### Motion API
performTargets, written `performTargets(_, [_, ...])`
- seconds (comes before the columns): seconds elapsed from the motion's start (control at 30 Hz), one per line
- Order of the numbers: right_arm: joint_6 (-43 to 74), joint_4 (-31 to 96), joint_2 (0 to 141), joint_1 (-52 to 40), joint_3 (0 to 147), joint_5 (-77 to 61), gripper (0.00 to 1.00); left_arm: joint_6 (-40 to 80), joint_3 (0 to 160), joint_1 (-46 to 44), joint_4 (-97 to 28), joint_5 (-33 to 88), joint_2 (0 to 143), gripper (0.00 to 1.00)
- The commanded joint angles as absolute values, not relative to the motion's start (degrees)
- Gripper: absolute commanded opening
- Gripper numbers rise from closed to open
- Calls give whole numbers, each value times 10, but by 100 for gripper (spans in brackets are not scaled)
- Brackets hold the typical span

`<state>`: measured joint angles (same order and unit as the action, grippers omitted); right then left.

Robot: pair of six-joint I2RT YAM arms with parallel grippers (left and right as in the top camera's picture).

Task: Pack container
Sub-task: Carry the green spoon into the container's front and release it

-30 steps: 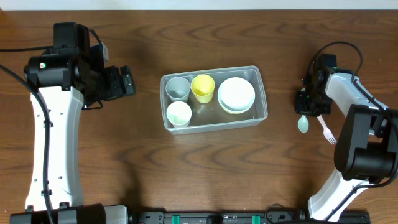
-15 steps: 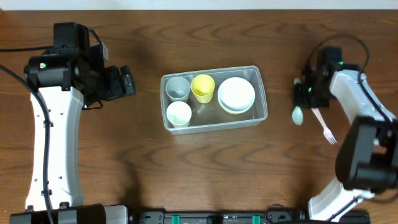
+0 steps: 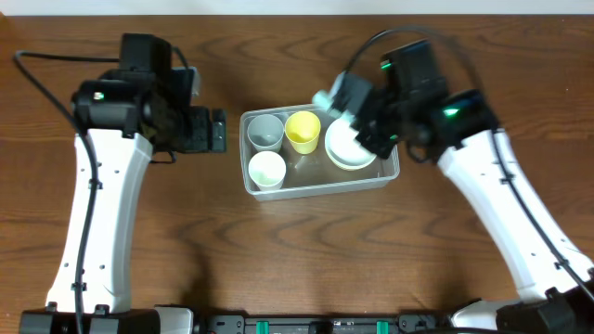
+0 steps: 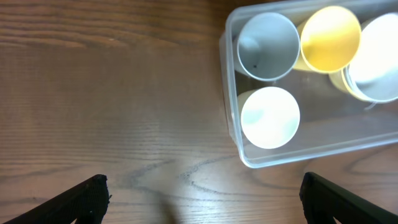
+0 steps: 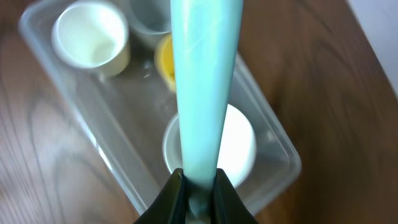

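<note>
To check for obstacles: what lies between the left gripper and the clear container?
Only bare wooden table. The overhead view shows a narrow strip of wood, with nothing on it, between the left gripper and the left wall of the container.

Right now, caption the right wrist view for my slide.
Right pincer holding pale blue spoon above the container's white bowl.

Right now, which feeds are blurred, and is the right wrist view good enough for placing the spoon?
Overhead: the right gripper and its spoon are motion-smeared; the container is sharp. Right wrist: the spoon fills the middle, soft, and the container beneath is blurred, so judge placement cautiously. Left wrist: crisp, though the white bowl washes out at the right edge.
</note>
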<state>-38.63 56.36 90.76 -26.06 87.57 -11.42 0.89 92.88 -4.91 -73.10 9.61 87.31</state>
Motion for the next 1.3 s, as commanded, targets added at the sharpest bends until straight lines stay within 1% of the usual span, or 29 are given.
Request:
performTargets(0.0, [-517,576,927,-291,871,-83,1,-8,915,-56,-732,66,868,98])
performTargets(0.23, [-526,582,971,-300,862,-82,1,-8,904,-56,-730,66,868,98])
performTargets(0.6, [-523,618,1061,-301,860,-89,2,-8,904,-56,-730,66,868,98])
performTargets(0.63, [-523,622,1062,-301,860,-89,4,-8,904,-56,-730,66,868,98])
performTargets(0.67, [-523,624,1062,-301,860,-89,9,-8,904,-56,-730,66,868,98])
performTargets(0.77, [-523,628,1062,-301,860,-88,22,-8,904,-56,-728,66,868,98])
performTargets(0.8, [-521,629,1062,-301,860,-88,33,-8,904,-56,-728,66,868,98])
performTargets(0.87, [-510,629,1062,-301,860,-88,45,-8,904,-56,-728,66,868,98])
performTargets(0.97, [-508,628,1062,-301,860,-89,49,-8,904,-56,-728,66,868,98])
performTargets(1.07, [-500,624,1059,-301,861,-88,49,-8,904,-56,-728,66,868,98])
performTargets(1.13, [-472,610,1050,-300,864,-86,51,-8,904,-56,-728,66,868,98])
performTargets(1.27, [-364,551,1007,-287,866,-33,53,-8,904,-56,-728,66,868,98])
